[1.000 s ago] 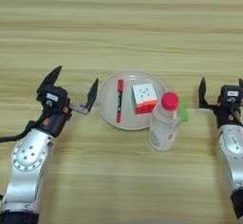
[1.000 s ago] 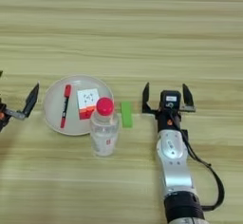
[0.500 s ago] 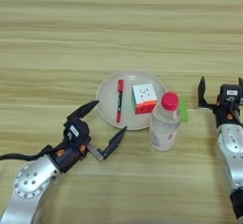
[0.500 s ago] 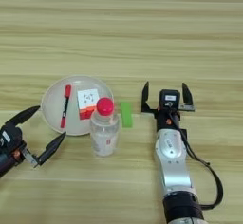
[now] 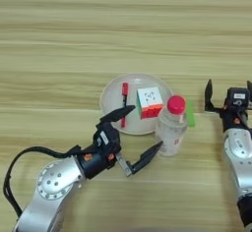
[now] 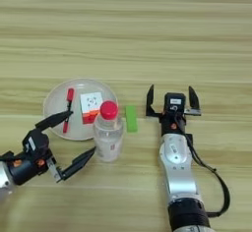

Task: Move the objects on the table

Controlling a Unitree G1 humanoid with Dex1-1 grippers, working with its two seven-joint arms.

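A round white plate point(image 5: 110, 96) lies mid-table and holds a red marker pen point(image 5: 124, 95) and a small colourful puzzle cube point(image 5: 149, 102). A clear plastic bottle with a red cap point(image 5: 171, 129) stands upright at the plate's front right rim. Just right of the bottle lies a flat green block point(image 5: 190, 119). My left gripper point(image 5: 134, 135) is open at the plate's front edge, just left of the bottle. Its upper finger reaches over the rim, and its lower finger points at the bottle's base. My right gripper point(image 6: 171, 99) stands open and empty right of the green block.
The light-brown wooden table point(image 5: 74, 39) stretches wide behind the plate. My left forearm point(image 5: 55, 184) comes in from the lower left, trailing a black cable. My right forearm point(image 6: 176, 177) runs down to the front edge.
My left gripper has swung from the plate's left side round its front and rightward, close to the bottle. The right arm and all the objects have stayed put.
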